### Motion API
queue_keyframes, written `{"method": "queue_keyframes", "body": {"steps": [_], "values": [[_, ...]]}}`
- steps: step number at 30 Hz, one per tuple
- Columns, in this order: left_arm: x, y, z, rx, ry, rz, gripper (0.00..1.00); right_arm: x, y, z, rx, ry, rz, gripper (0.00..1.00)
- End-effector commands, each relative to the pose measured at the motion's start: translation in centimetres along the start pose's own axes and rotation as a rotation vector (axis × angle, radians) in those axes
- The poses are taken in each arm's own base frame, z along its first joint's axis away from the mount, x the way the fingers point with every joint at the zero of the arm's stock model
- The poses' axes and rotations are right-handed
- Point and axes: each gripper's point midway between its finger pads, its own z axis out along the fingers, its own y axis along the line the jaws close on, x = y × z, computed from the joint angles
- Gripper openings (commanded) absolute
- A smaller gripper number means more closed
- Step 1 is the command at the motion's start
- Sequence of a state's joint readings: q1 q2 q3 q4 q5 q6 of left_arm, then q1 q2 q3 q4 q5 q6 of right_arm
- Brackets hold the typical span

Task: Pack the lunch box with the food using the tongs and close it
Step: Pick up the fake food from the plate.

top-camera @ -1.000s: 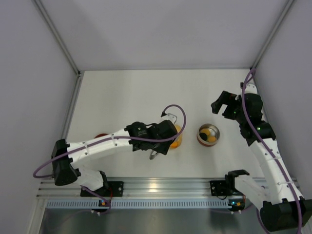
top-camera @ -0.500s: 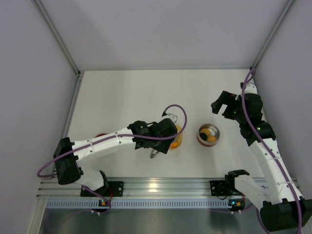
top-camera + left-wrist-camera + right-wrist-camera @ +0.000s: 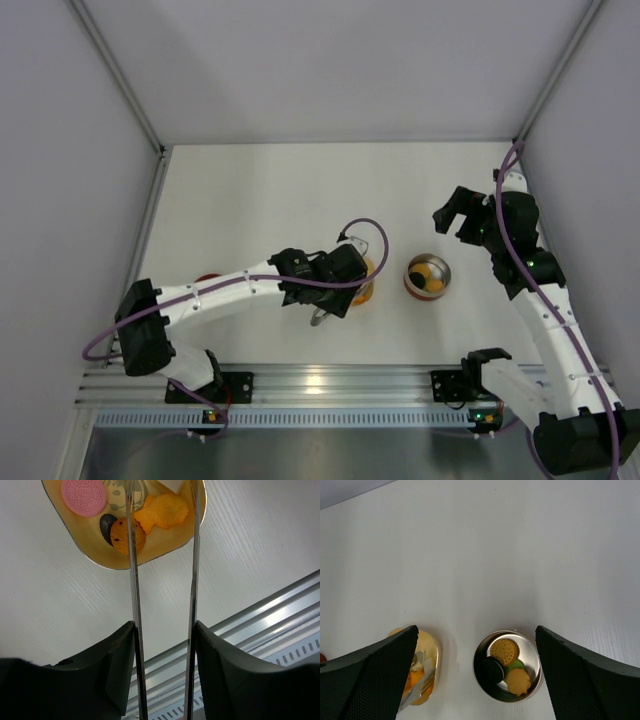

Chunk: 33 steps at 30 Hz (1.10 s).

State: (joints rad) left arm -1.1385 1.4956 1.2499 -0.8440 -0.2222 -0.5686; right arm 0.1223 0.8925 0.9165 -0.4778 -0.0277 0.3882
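My left gripper (image 3: 335, 285) is shut on the silver tongs (image 3: 133, 590), one arm against each finger (image 3: 117, 655). The tong arms reach over the yellow dish (image 3: 162, 542), their tips hidden past the frame's top. In the dish lie food pieces: a pink cookie (image 3: 84, 497), an orange fish (image 3: 162, 512), a chip cookie (image 3: 127, 536) and a dark brown piece (image 3: 106, 525). The lunch box (image 3: 410, 283) stands to the right of the dish, uncovered, holding a yellow biscuit (image 3: 504, 651), a dark cookie (image 3: 492, 669) and an orange piece (image 3: 519, 680). My right gripper (image 3: 455, 215) hovers open, high above it.
The red lid (image 3: 207, 277) lies left of the dish, mostly hidden by my left arm. An aluminium rail (image 3: 320, 385) runs along the near edge of the table. Grey walls close in the table on the left, right and back.
My left arm's lower links have swung slightly right, and the wrist has edged a little to the right over the dish. The right arm and lunch box have not moved.
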Motion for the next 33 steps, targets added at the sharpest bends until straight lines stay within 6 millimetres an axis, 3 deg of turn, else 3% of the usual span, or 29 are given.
{"method": "queue_keyframes", "body": {"steps": [1,33], "values": [[-1.0,-0.8,0.3,0.035,-0.031,0.002,0.54,-1.0,0.3,0.0,-0.011,-0.035,-0.005,0.99],[-1.9,-0.5,2.1,0.041,-0.019,-0.014,0.49,-0.8,0.4,-0.2,-0.018,-0.034,-0.01,0.99]]}}
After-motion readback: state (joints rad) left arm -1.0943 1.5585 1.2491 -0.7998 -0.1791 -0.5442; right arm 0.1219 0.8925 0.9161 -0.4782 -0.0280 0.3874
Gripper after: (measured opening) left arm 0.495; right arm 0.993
